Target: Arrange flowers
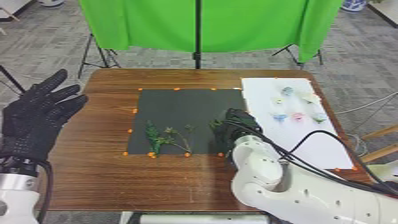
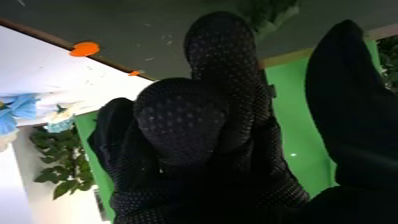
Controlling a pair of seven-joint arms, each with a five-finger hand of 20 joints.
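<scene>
By the right edge of the dark sheet (image 1: pixel 178 107), the right hand (image 1: pixel 236 124) is nearly closed, seemingly empty, beside a sprig (image 1: pixel 216 123). The left hand (image 1: pixel 34 120) has straight fingers. Flowers (image 1: pixel 297 117) lie on the white sheet (image 1: pixel 313 150); best pinch one low, lightly.

A hand had room to cross the far part of the black sheet (image 1: pixel 178 102). Nearer the robot, green sprigs (image 1: pixel 155 138) lay in the way, and the right hand (image 1: pixel 234 126) stood between them and the white sheet (image 1: pixel 263 95).
</scene>
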